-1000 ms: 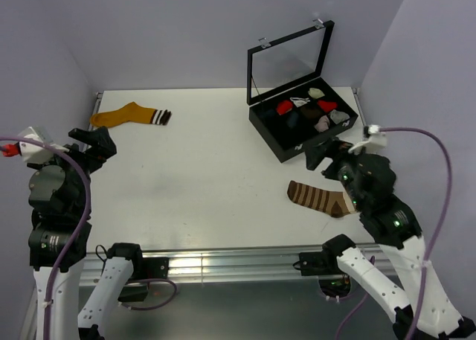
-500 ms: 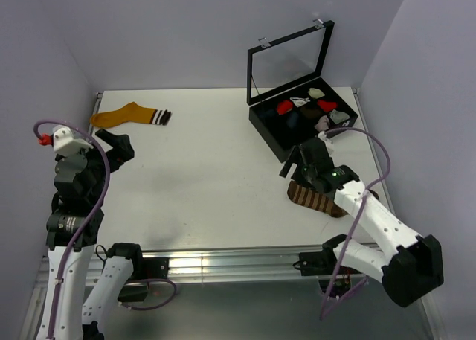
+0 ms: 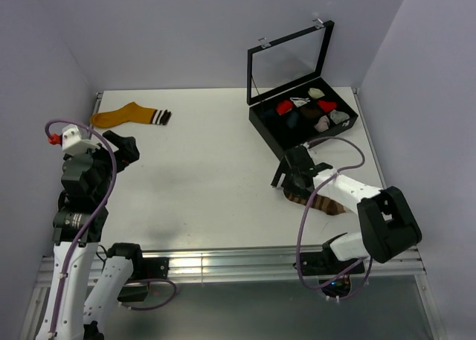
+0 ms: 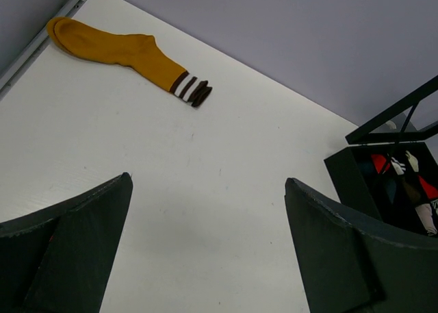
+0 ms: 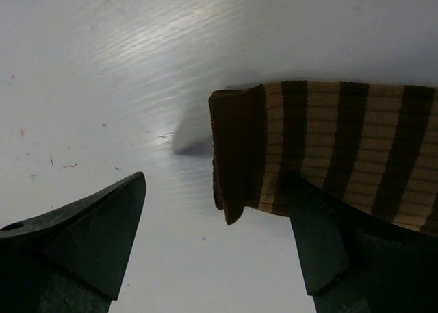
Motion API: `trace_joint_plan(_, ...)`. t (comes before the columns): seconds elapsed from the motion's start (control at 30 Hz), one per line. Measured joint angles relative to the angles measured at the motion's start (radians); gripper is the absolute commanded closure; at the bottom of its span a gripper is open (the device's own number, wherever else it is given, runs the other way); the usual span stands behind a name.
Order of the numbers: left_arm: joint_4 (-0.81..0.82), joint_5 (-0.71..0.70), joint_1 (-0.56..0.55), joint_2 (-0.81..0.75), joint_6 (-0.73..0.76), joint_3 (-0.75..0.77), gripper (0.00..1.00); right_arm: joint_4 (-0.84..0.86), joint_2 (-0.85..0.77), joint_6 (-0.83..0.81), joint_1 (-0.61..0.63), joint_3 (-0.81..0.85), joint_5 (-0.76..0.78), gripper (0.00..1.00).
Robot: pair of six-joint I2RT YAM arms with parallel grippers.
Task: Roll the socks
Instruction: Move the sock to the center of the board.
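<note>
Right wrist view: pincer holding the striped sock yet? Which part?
Nothing held. The right pincer is open over the brown striped sock at its cuff end; the left pincer is open and empty.

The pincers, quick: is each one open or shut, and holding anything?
Left pincer: open, holding nothing.
Right pincer: open, around the cuff of the brown striped sock, not yet closed on it.

The top camera looks down from behind the arms on the whole table (image 3: 208,169). The left wrist camera looks forward between the left fingers (image 4: 68,251), with the mustard sock (image 4: 123,49) far beyond them. The right wrist camera looks down, very near the brown striped sock (image 5: 328,142) between the right fingers (image 5: 82,238). The top view shares both socks.
</note>
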Motion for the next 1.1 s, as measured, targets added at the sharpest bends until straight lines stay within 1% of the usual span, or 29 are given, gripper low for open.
trace_joint_plan(0.13,0.003,-0.003,-0.003,0.005,0.003,-0.002,0.0,0.04,0.119,-0.052,0.104,0.093,-0.005,0.1)
trace_joint_plan(0.2,0.005,-0.006,-0.005,0.01,0.006,-0.002,0.0,0.056,0.202,-0.082,0.167,0.172,-0.024,0.1)
trace_joint_plan(0.33,0.01,-0.011,-0.014,0.018,0.014,-0.002,0.01,0.092,0.394,-0.15,0.309,0.379,-0.114,0.1)
trace_joint_plan(0.43,0.01,-0.018,-0.019,0.018,0.027,-0.002,0.01,0.068,0.543,-0.233,0.442,0.575,-0.171,0.1)
trace_joint_plan(0.5,0.008,-0.025,-0.02,0.017,0.033,0.0,0.01,0.05,0.616,-0.29,0.529,0.679,-0.203,0.1)
trace_joint_plan(0.57,0.007,-0.027,-0.02,0.018,0.038,0.0,0.0,0.025,0.652,-0.348,0.599,0.739,-0.244,0.1)
trace_joint_plan(0.67,0.002,-0.027,-0.021,0.018,0.039,0.0,0.0,-0.046,0.653,-0.433,0.679,0.759,-0.331,0.11)
trace_joint_plan(0.8,-0.006,-0.026,-0.022,0.018,0.038,0.0,0.01,-0.167,0.629,-0.532,0.692,0.758,-0.396,0.11)
trace_joint_plan(0.87,-0.006,-0.026,-0.022,0.021,0.038,0.0,0.01,-0.197,0.586,-0.549,0.679,0.74,-0.393,0.11)
trace_joint_plan(0.97,-0.006,-0.022,-0.022,0.031,0.037,0.0,0.01,-0.206,0.454,-0.531,0.639,0.676,-0.358,0.13)
trace_joint_plan(1.0,-0.006,-0.019,-0.022,0.037,0.037,0.0,0.01,-0.204,0.398,-0.515,0.615,0.655,-0.334,0.15)
trace_joint_plan(1.1,-0.003,-0.009,-0.022,0.051,0.037,0.0,0.0,-0.178,0.265,-0.462,0.513,0.607,-0.251,0.25)
